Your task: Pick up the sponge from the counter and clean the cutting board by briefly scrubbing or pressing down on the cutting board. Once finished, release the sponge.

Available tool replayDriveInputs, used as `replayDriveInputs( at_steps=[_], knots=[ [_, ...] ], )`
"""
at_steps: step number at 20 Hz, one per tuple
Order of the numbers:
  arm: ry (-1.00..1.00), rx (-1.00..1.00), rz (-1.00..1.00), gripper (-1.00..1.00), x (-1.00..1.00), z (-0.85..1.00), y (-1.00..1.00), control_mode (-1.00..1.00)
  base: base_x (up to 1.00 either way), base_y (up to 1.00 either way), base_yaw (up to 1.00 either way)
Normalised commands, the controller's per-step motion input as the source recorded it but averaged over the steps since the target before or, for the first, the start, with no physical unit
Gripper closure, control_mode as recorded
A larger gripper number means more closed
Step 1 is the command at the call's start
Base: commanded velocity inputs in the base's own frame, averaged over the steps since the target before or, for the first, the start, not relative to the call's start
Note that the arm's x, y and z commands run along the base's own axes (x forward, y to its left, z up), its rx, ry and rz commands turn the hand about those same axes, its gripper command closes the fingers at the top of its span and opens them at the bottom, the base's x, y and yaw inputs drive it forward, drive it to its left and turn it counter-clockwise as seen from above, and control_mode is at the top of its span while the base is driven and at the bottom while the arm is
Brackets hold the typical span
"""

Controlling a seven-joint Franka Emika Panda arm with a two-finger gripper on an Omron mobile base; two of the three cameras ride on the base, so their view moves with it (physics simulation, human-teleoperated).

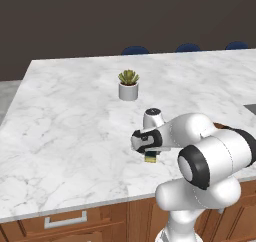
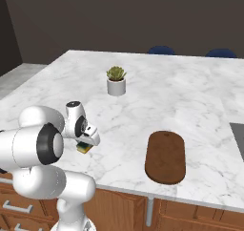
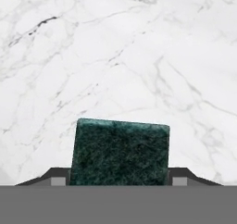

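Note:
The sponge (image 3: 119,153) shows its dark green layer toward the hand camera and fills the gap between my two fingers. My gripper (image 3: 118,179) has its jaws pressed against both sides of the sponge. From the base, the sponge (image 1: 150,157) peeks out yellow and green below the hand, low on the counter (image 1: 70,116) near its front edge. My gripper (image 2: 85,146) points down onto the sponge (image 2: 85,149). The cutting board (image 2: 165,157) lies flat to the right of the hand, well apart from it.
A small potted plant (image 1: 128,85) in a white pot stands farther back on the counter, also in the right base view (image 2: 116,82). A dark inset (image 2: 238,139) cuts into the counter at the right edge. Blue chair backs (image 2: 160,49) line the far side.

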Motion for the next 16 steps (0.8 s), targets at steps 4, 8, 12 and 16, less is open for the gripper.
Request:
replayDriveInputs(
  at_steps=[4, 8, 12, 16],
  knots=[
    [0.0, 0.0, 0.0, 1.0, -0.04, 0.0, -0.06, -1.0, 0.0, 0.0, 0.0],
    [0.01, 0.01, 0.0, 1.0, -0.16, 0.12, -0.27, -1.0, 0.0, 0.0, 0.0],
    [0.0, 0.05, 0.0, 1.0, -0.33, 0.68, -0.7, -1.0, 0.0, 0.0, 0.0],
    [0.0, 0.04, 0.0, 1.0, -0.24, 0.68, -0.84, -1.0, 0.0, 0.0, 0.0]
  ],
)
